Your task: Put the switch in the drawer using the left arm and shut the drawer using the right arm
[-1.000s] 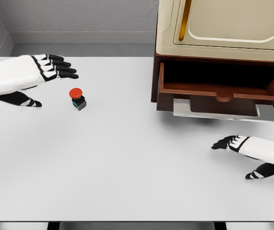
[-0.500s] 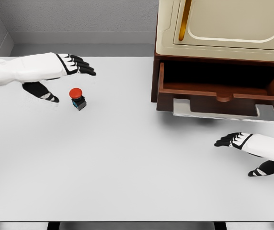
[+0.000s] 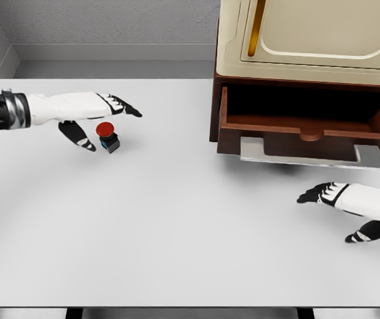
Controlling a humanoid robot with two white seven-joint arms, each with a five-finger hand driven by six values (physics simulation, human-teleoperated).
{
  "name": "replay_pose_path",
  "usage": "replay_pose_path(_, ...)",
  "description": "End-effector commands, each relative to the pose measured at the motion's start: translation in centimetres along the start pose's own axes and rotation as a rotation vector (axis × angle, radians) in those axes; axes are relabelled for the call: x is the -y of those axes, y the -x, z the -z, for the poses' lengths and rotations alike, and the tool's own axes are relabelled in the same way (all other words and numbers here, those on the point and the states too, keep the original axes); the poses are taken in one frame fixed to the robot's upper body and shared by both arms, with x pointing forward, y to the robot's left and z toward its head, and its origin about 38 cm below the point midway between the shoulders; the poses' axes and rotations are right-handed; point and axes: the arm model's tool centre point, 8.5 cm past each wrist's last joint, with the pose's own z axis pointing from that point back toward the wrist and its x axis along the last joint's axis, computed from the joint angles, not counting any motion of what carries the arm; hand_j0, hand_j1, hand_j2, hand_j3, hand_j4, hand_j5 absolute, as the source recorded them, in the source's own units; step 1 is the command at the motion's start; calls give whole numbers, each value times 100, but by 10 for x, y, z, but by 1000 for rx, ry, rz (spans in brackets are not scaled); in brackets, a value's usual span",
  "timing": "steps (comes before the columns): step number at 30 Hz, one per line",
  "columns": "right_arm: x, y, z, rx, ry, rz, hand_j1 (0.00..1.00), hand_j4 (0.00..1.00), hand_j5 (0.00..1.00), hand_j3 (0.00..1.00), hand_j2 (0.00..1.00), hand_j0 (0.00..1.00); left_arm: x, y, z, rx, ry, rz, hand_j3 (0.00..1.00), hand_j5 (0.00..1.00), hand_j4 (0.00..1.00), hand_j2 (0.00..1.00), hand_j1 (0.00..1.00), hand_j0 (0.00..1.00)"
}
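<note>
The switch, a small dark box with a red round button on top, stands on the white table at the left. My left hand reaches in from the left and straddles it, fingers stretched out behind it and thumb just to its left, open and not touching it. The brown drawer of the cabinet at the right is pulled out and looks dark and empty inside. My right hand hovers open over the table below the drawer's front.
The cream-topped cabinet fills the upper right. A grey metal handle plate juts from under the drawer front. A grey wall runs along the table's far edge.
My left hand has moved right and turned edge-on, closing in around the switch. The right hand has barely shifted. The switch and drawer have not moved.
</note>
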Motion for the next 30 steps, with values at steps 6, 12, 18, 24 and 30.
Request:
replay_pose_path(6, 5, 0, 0, 2, 9, -3, 99, 99, 99, 99, 99, 99, 3, 2, 5, -4, 10, -6, 100, 100, 100, 100, 100, 100)
replay_pose_path(12, 8, 0, 0, 2, 14, -9, 99, 99, 99, 99, 99, 99, 4, 12, 7, -47, 37, 7, 100, 100, 100, 100, 100, 100)
replay_pose_path(18, 7, 0, 1, 3, 15, -9, 99, 99, 99, 99, 99, 99, 11, 24, 18, -76, 73, -20, 100, 100, 100, 100, 100, 100)
replay_pose_path(24, 12, 0, 1, 3, 24, -18, 99, 99, 99, 99, 99, 99, 13, 20, 33, -62, 77, -23, 100, 100, 100, 100, 100, 100)
replay_pose_path(30, 10, 0, 1, 3, 20, -13, 99, 99, 99, 99, 99, 99, 14, 22, 29, -72, 75, -30, 94, 94, 94, 94, 94, 94)
